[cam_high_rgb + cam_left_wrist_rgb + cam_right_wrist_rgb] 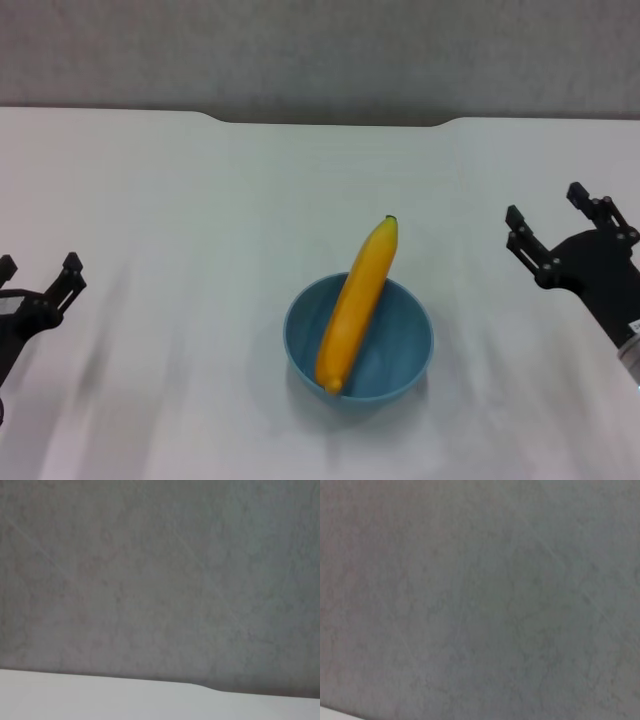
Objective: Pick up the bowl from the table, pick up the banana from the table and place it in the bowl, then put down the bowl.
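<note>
The banana [358,306] lies across the bowl [359,339] mid-worktop [180,200], long axis pointing away, between the left pincer [38,274] and right pincer [545,208], both spread open, empty, well apart from it.

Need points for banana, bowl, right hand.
banana [358,305]: head view, mid-body.
bowl [402,335]: head view, bare inner wall, right of the banana.
right hand [547,217]: head view, gap between its open fingertips.

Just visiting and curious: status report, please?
Left gripper and right gripper open, empty, out at the sides. Banana in bowl, tip over rim. Bowl on table. Nothing in the way.
</note>
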`<state>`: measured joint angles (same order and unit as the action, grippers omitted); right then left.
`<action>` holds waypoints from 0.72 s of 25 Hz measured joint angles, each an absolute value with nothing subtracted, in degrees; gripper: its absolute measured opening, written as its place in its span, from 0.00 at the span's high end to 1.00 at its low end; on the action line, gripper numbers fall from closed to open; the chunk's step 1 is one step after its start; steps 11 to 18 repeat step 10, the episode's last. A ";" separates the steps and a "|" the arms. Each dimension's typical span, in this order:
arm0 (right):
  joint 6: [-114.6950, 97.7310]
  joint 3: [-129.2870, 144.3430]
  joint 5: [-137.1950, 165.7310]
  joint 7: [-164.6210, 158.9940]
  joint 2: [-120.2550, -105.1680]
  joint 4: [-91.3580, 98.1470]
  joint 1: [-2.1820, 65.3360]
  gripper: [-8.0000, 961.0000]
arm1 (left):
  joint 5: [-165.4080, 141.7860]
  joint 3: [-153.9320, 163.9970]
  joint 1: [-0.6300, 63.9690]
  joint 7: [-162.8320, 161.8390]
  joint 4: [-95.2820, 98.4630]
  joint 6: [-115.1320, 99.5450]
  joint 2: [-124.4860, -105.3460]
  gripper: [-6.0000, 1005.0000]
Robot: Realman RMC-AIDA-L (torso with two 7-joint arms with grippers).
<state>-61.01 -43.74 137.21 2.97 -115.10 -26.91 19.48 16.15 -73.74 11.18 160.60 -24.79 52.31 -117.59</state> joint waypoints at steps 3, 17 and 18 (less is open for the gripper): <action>-61.92 -43.15 137.20 -0.62 -115.18 -23.73 20.73 0.16 | 16.41 -73.21 11.71 159.75 -24.28 52.34 -117.60 0.11; -58.68 -43.12 136.63 -4.54 -115.50 -20.18 23.18 0.16 | 16.59 -70.19 14.19 159.66 -20.72 51.46 -117.67 0.11; -58.68 -43.12 136.63 -4.54 -115.50 -20.18 23.18 0.16 | 16.59 -70.19 14.19 159.66 -20.72 51.46 -117.67 0.11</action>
